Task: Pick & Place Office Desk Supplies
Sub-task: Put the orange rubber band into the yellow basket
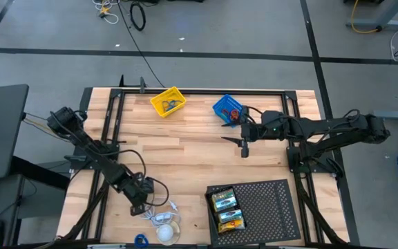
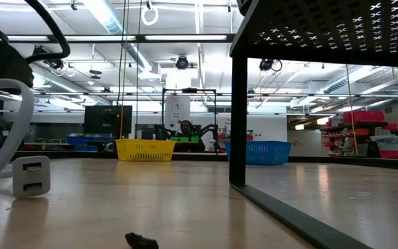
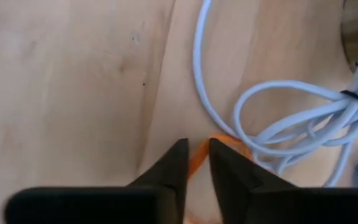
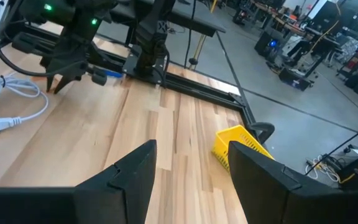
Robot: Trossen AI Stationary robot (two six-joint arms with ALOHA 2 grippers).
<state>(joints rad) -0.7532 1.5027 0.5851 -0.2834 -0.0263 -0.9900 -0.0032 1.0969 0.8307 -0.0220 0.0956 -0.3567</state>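
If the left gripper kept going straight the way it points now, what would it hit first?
The left gripper already straddles an orange band; straight on it would most likely meet that band and the table top just beneath, though depth is hard to judge.

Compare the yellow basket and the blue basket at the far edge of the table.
Colour: the yellow basket is yellow, the blue basket blue. Place: the yellow basket lies clear of both arms; the blue basket sits beside the right gripper. Contents: the blue basket shows something red, the yellow basket something dark. Both sit skewed on the table.
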